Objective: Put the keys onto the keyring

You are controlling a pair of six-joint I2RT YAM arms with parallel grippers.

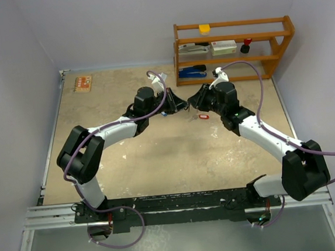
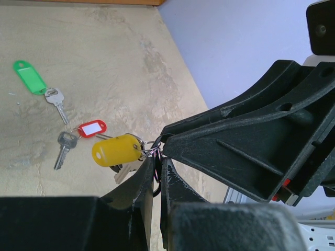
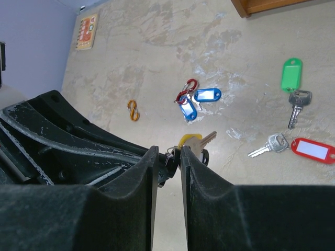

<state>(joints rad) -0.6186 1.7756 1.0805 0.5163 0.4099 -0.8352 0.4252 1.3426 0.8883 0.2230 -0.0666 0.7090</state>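
- The left claw [image 2: 157, 170] is all but shut, its tips pinching the thin wire keyring [image 2: 151, 150] above the counter [image 1: 158, 155].
- The right claw [image 3: 167, 157] meets it from the 3 o'clock side in the left wrist view. Only a narrow gap is left between its tips, which nip the same ring.
- The yellow-tagged key [image 2: 116, 150] already hangs on the ring. Its tag lies along the 9-to-3 line, eyelet at 3, and its blade droops toward 7.
- Judged from this, one key is threaded and the ring is being steadied or pried for another.
- The red-tagged key [image 2: 92, 128] lies nearest on the counter, at about 10 o'clock from the ring. Its blade points to 7.
- The green-tagged key [image 2: 30, 77] lies farther out at 10. Its long axis runs 11 to 5, blade toward 5.
- Two blue-tagged keys [image 3: 207, 95] lie at 12 in the right wrist view.
- The next move probably calls for one claw to keep the ring, while the other lets go and fetches the red-tagged key by its bow.
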